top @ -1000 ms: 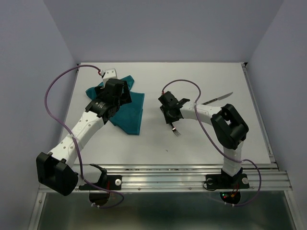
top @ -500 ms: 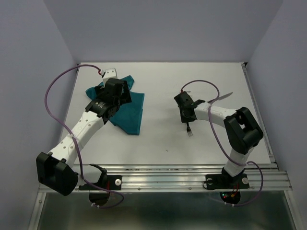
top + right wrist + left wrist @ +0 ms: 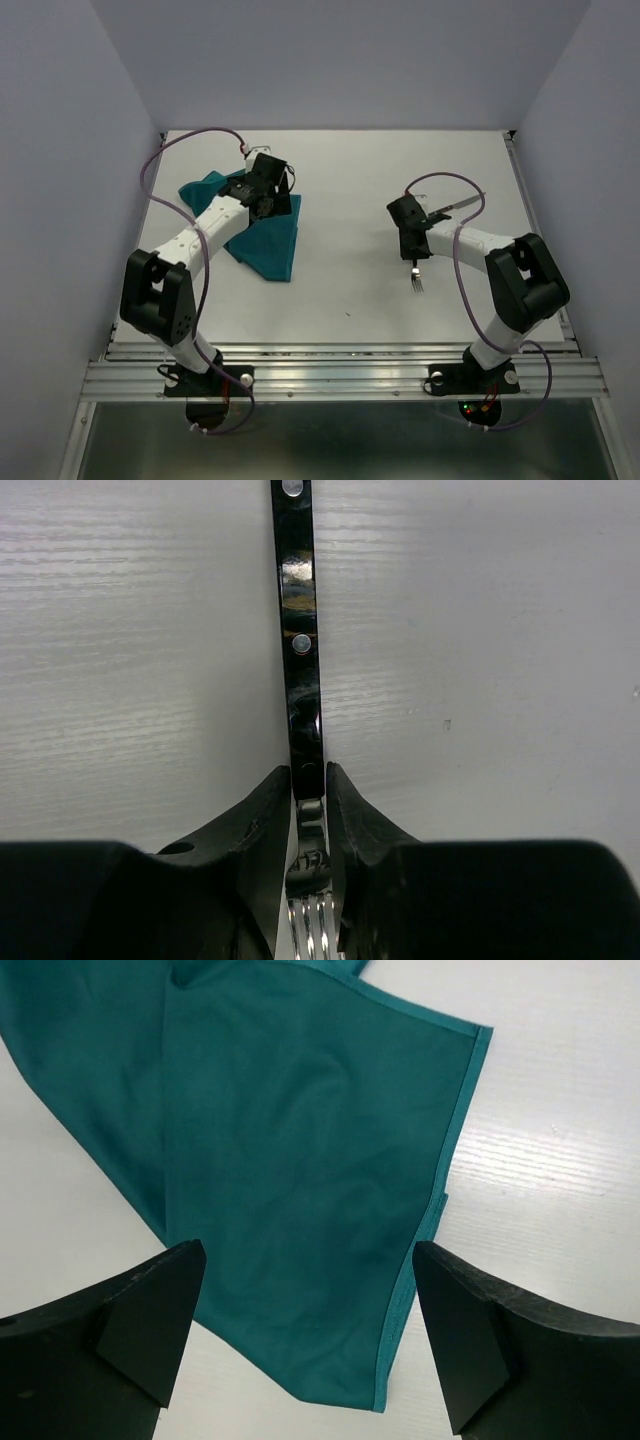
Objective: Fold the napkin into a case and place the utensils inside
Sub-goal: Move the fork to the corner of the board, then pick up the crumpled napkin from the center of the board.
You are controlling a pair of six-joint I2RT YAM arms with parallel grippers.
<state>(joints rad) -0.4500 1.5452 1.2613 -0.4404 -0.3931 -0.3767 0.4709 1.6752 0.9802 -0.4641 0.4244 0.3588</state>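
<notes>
The teal napkin (image 3: 262, 238) lies loosely folded and rumpled at the back left of the table. In the left wrist view the napkin (image 3: 300, 1150) lies below with a hemmed corner pointing near. My left gripper (image 3: 273, 192) is open above it, holding nothing (image 3: 308, 1255). My right gripper (image 3: 413, 258) is shut on the fork (image 3: 417, 279) at the neck; its silver tines stick out toward the near side. In the right wrist view the gripper (image 3: 308, 780) clamps the fork (image 3: 300, 630), whose handle is dark with silver rivets. The knife (image 3: 462, 203) lies at the right, partly hidden by the arm.
The table's white surface (image 3: 340, 290) ends at a metal rail (image 3: 350, 355) on the near side. Purple cables (image 3: 160, 170) loop over each arm. Walls close the table at the back and both sides.
My right gripper has carried the fork to the right, toward the knife. My left arm has swung in and its gripper has come down lower over the napkin.
</notes>
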